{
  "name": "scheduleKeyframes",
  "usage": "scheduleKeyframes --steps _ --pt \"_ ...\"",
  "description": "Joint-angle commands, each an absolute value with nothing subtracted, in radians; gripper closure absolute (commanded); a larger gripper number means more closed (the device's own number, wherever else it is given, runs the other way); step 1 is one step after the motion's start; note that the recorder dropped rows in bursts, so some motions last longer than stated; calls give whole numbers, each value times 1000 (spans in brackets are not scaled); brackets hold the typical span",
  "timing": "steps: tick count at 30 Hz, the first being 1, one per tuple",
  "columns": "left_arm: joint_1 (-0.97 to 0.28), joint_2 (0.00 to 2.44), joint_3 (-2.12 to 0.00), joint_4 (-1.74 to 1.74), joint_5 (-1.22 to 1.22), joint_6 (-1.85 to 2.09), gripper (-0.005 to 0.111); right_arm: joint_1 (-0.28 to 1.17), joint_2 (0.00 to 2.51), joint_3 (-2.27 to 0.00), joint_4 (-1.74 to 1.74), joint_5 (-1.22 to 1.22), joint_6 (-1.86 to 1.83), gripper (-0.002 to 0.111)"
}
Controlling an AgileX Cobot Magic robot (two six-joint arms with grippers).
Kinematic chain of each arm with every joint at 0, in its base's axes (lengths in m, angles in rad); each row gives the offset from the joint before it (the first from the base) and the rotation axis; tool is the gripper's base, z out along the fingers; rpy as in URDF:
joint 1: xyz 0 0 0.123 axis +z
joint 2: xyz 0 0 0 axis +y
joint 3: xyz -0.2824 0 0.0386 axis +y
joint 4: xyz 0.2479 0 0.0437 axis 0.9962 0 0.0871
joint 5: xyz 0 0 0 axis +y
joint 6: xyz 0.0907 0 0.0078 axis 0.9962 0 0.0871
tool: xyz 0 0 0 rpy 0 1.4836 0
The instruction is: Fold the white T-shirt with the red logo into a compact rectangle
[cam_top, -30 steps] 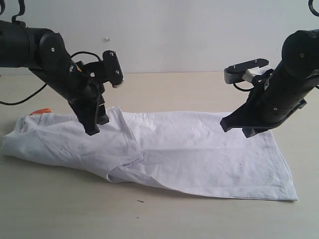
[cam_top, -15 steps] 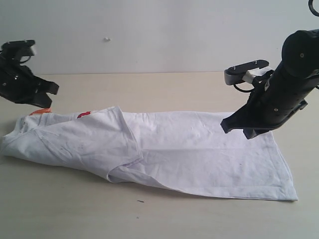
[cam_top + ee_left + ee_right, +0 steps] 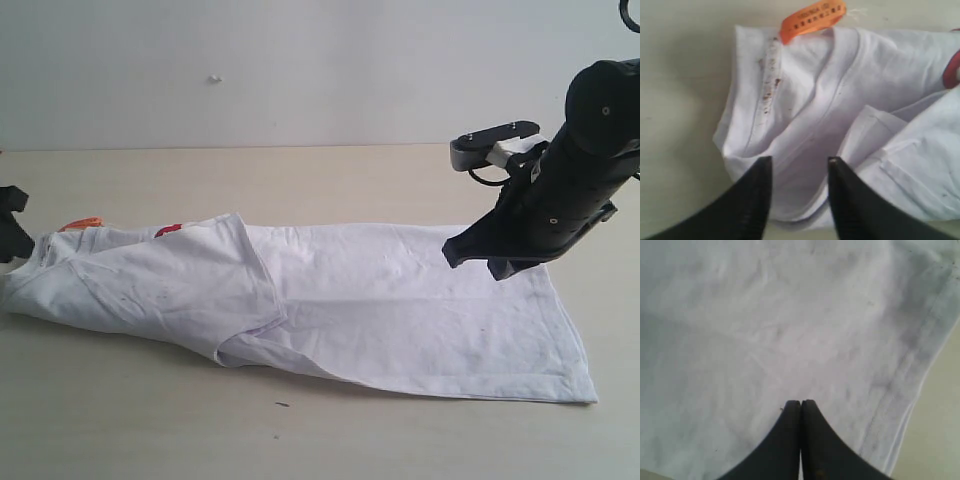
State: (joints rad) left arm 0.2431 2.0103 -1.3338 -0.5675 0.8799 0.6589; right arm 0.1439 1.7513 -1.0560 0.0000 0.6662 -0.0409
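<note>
The white T-shirt [image 3: 380, 300] lies lengthwise across the table, its left part folded over itself. Only a sliver of the red logo [image 3: 167, 230] peeks out beside the fold; it also shows as the red logo [image 3: 954, 67] in the left wrist view. An orange tag [image 3: 80, 224] marks the neck end. My left gripper [image 3: 799, 162] stands open just off that end, over the bunched collar of the T-shirt [image 3: 810, 115], nothing between its fingers. It barely shows at the exterior view's left edge as the left gripper [image 3: 12, 235]. My right gripper [image 3: 800, 402] is shut and empty, hovering above the cloth near the hem [image 3: 920, 370].
The pale wooden table [image 3: 330, 180] runs back to a plain white wall. The right arm [image 3: 560, 190] leans over the shirt's right end. A small dark speck [image 3: 283, 405] lies on the table in front of the shirt.
The left arm has pulled away from above the folded part to the far left edge, uncovering the logo sliver. The shirt and the right arm have stayed put.
</note>
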Motion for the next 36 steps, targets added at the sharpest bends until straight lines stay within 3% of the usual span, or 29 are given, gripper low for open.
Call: scheduleKeyframes --steps 1,5,20,30,32,34,35,36 --pt "311 2022 -1340 -622 931 651 33 140 1756 -1052 0 666 -52 108" --pt "321 2060 -1340 -558 956 651 24 140 1762 -1052 0 668 -54 108" --pt "318 2162 -1340 -731 983 839 25 140 1762 -1052 0 683 -63 108" --pt "269 2165 -1336 -837 1144 985 25 140 1762 -1052 0 682 -67 108" --pt "244 2165 -1334 -839 1143 983 32 140 1762 -1052 0 682 -67 108" --pt "222 2167 -1334 -826 1111 983 67 140 1762 -1052 0 682 -67 108" --pt "217 2167 -1334 -828 1109 983 97 140 1762 -1052 6 682 -67 108" --pt "212 2167 -1334 -833 1111 987 105 140 1762 -1052 8 682 -67 108"
